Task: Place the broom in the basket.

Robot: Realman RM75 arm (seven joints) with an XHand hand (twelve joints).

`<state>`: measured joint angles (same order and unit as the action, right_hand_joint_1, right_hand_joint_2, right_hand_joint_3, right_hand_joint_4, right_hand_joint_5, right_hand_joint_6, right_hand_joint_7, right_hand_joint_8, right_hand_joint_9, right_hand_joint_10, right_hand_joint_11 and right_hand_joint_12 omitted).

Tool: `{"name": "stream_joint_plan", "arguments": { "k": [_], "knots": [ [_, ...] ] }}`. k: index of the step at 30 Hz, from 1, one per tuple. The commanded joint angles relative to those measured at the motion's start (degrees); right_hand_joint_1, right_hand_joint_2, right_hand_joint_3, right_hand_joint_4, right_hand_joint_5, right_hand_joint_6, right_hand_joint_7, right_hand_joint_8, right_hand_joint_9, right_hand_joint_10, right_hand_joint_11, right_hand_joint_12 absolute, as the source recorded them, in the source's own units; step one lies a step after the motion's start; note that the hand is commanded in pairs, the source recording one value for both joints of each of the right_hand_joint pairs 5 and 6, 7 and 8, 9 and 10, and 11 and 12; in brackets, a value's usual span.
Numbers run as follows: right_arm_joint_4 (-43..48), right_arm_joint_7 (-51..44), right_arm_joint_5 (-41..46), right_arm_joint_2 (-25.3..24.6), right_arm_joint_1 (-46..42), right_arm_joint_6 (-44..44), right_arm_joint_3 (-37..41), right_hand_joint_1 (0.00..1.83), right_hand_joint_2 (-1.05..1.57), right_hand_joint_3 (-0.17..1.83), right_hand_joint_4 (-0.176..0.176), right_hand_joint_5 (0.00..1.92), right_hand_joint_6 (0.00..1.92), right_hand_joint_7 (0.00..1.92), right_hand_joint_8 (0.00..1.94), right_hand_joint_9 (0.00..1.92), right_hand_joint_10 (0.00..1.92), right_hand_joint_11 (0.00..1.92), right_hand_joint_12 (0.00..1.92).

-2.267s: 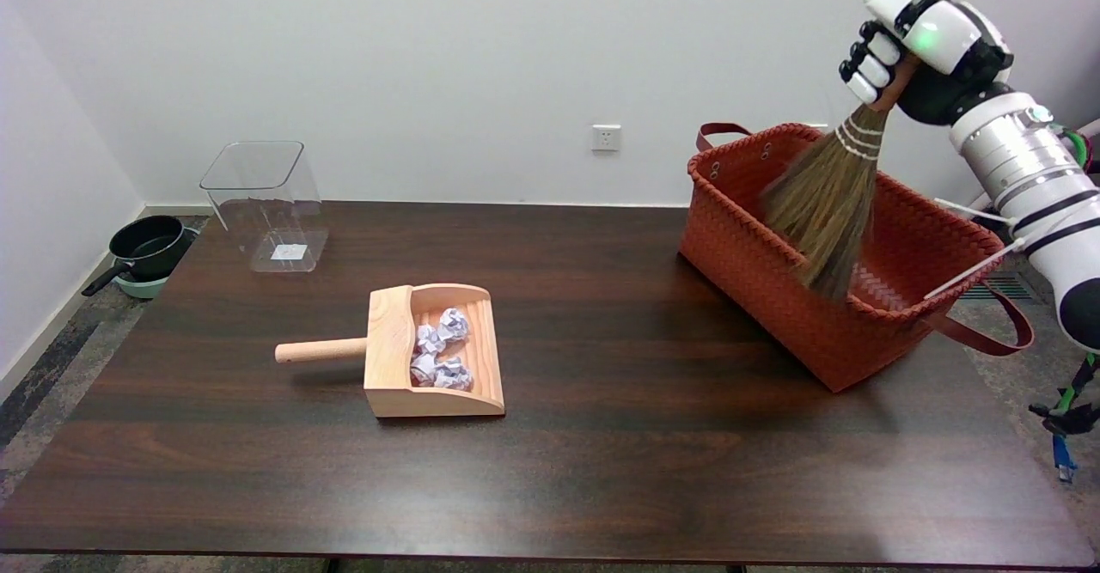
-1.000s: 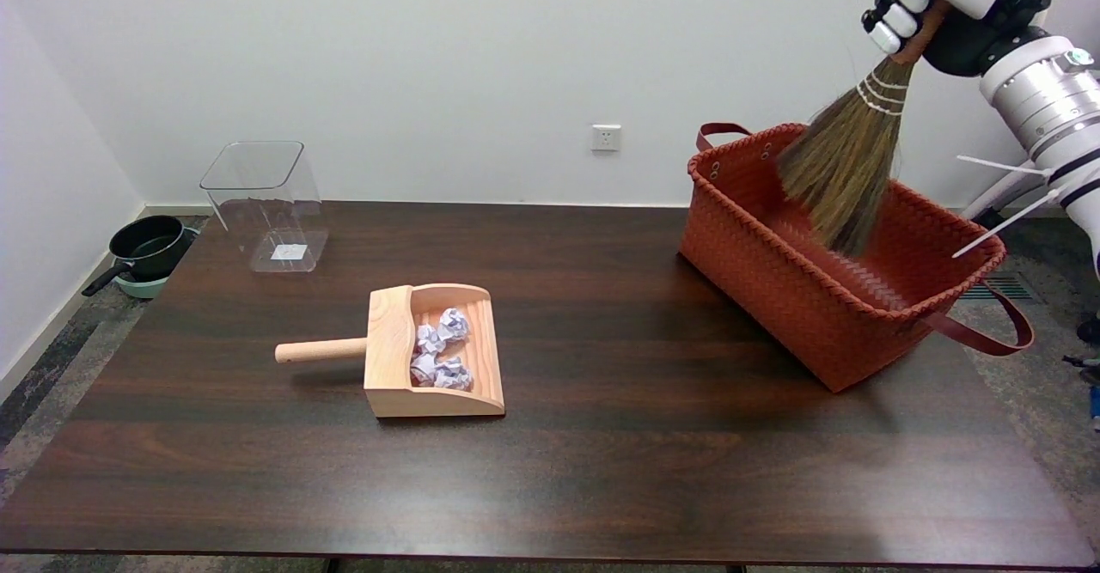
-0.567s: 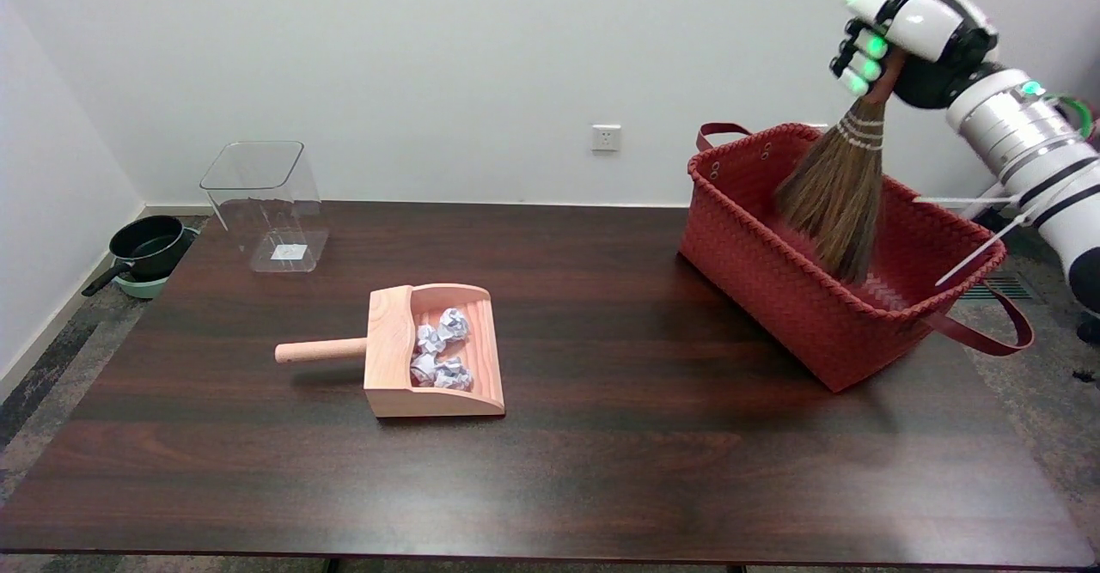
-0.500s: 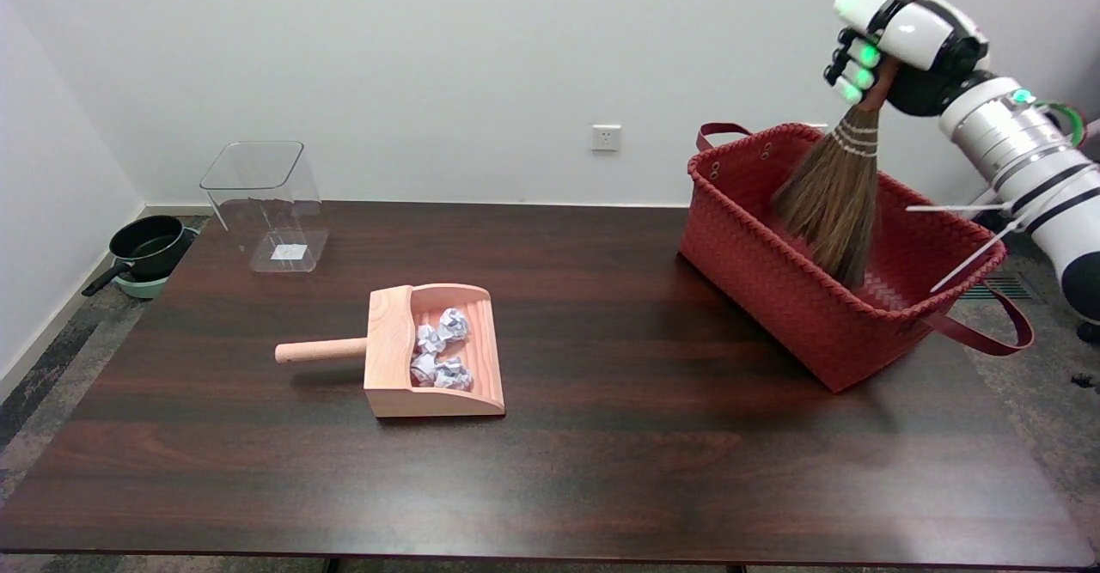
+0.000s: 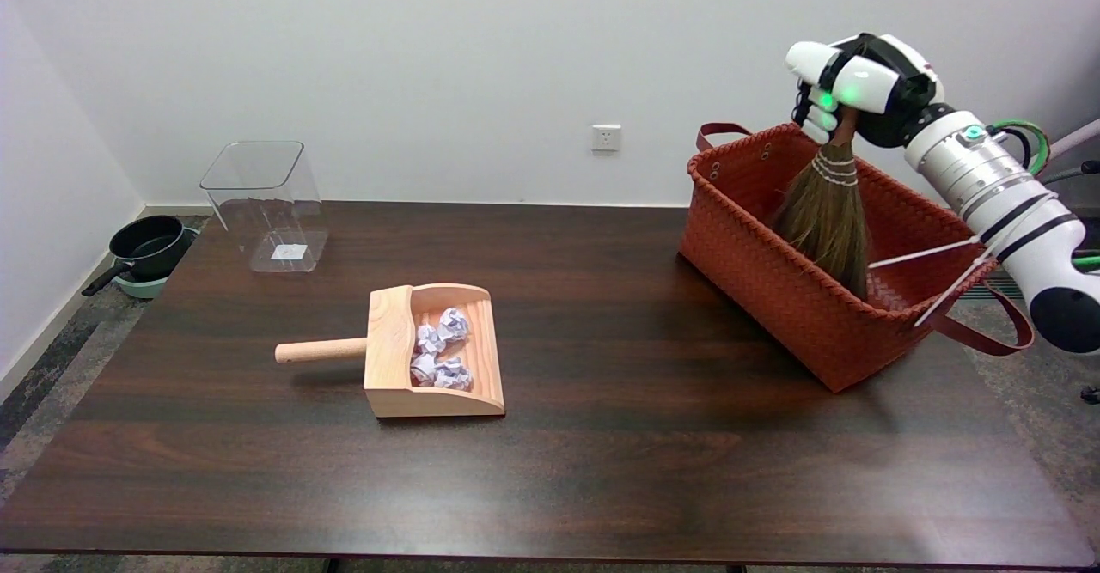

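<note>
A small straw broom [image 5: 825, 216] with white bindings hangs bristles-down inside the orange woven basket [image 5: 773, 272], which stands at the table's far right. My right hand [image 5: 846, 92] grips the broom's short wooden handle from above, over the basket's back rim. The bristle tips reach low into the basket, partly hidden behind its front wall; whether they touch the bottom I cannot tell.
A wooden dustpan [image 5: 430, 351] holding crumpled paper balls [image 5: 440, 350] lies mid-table, handle pointing left. A clear plastic bin [image 5: 266, 205] stands at the far left. The basket's brown strap handles [image 5: 988, 337] stick out at both ends. A black pan [image 5: 146, 246] sits on the floor.
The hand rose with the broom, then came down and leftward, so the bristles now sit deeper inside the basket. Basket and dustpan stayed put.
</note>
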<state>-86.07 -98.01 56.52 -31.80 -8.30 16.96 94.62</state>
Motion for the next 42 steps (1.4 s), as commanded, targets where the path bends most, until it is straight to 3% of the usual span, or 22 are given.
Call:
{"name": "stream_joint_plan", "arguments": {
  "k": [1,13,25,37,42],
  "knots": [
    [3.6,1.2,-9.5,-0.1,0.2,6.4,-5.2,1.01,1.56,0.69,0.000,1.89,1.89,1.80,1.80,1.84,1.84,1.67,1.67],
    [2.4,1.7,-11.9,0.1,0.2,5.9,4.8,1.02,1.54,0.69,0.000,1.88,1.88,1.78,1.78,1.83,1.83,1.67,1.67],
    [3.2,1.7,-12.1,0.6,0.3,5.0,9.7,1.03,1.52,0.69,0.000,1.88,1.88,1.77,1.77,1.83,1.83,1.66,1.66],
    [5.5,8.0,-11.6,0.4,0.3,5.6,-1.6,1.03,1.53,0.69,0.000,1.89,1.89,1.78,1.78,1.83,1.83,1.67,1.67],
    [5.7,8.5,-11.6,-1.9,0.3,5.8,-4.5,1.01,1.56,0.70,0.000,1.91,1.91,1.79,1.79,1.83,1.83,1.68,1.68]
  ]
}}
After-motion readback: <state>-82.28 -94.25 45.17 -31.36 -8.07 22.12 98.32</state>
